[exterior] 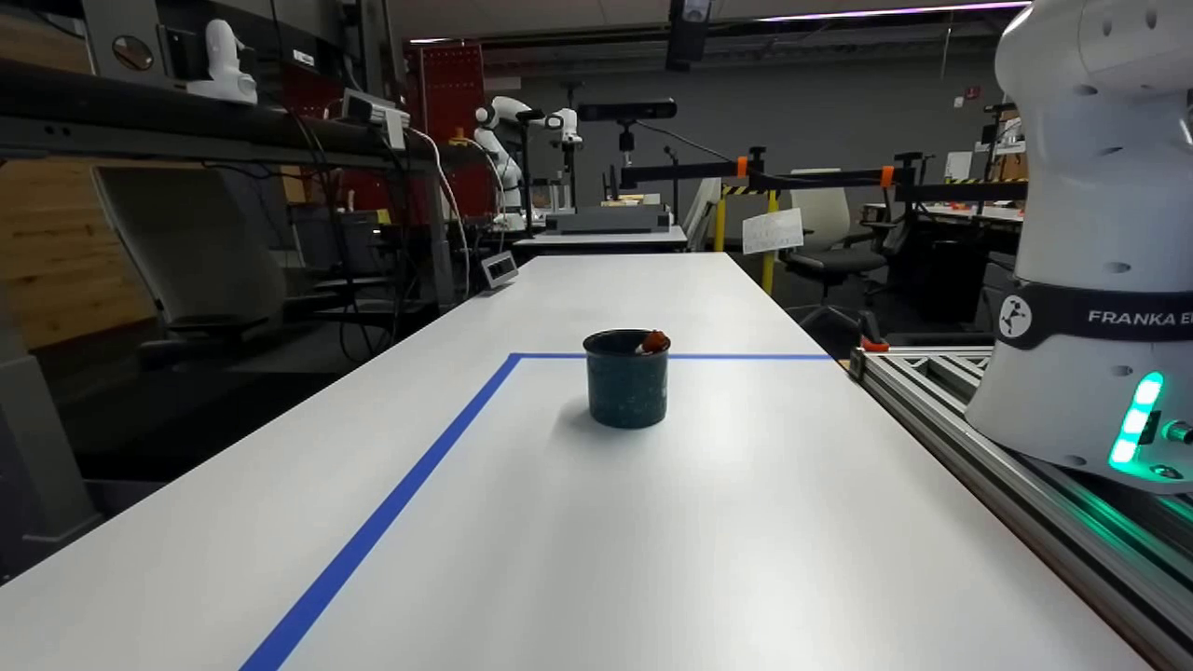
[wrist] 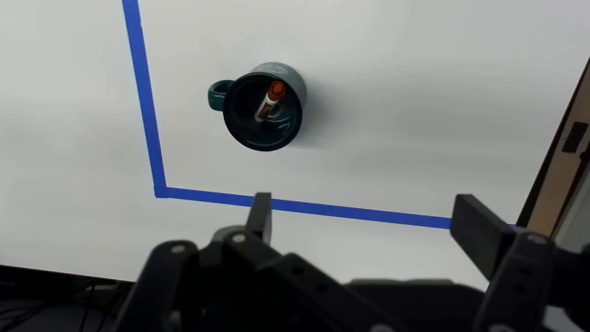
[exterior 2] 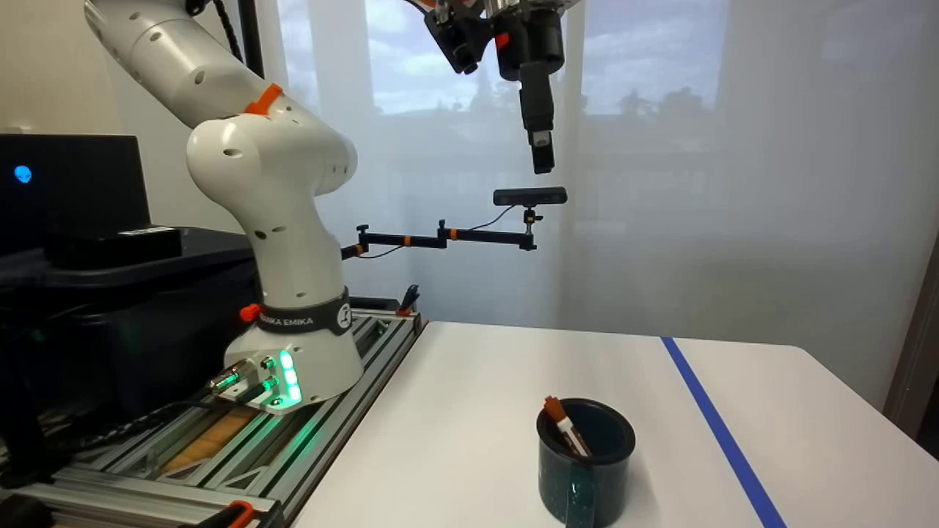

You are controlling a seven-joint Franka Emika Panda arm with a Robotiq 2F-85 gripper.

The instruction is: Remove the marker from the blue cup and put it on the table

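marker (wrist: pixel 270 102): tilted inside blue cup (exterior: pixel 627 387), orange end poking just above the rim | cup: upright on white table (exterior: pixel 708 540), inside the blue tape (wrist: pixel 146 99) corner | gripper (wrist: pixel 362 210): fingers (wrist: pixel 261 216) spread wide, high over the table, well apart from cup | robot base (exterior 2: pixel 323 370): light strip (exterior 2: pixel 290 378) green

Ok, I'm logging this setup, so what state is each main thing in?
Table: marked with blue tape
Blue cup: upright on the table
Marker: leaning in the blue cup, orange end up
Gripper: open, holding nothing, above the table
Base lights: glowing green
Laptop: lid up, logo showing blue
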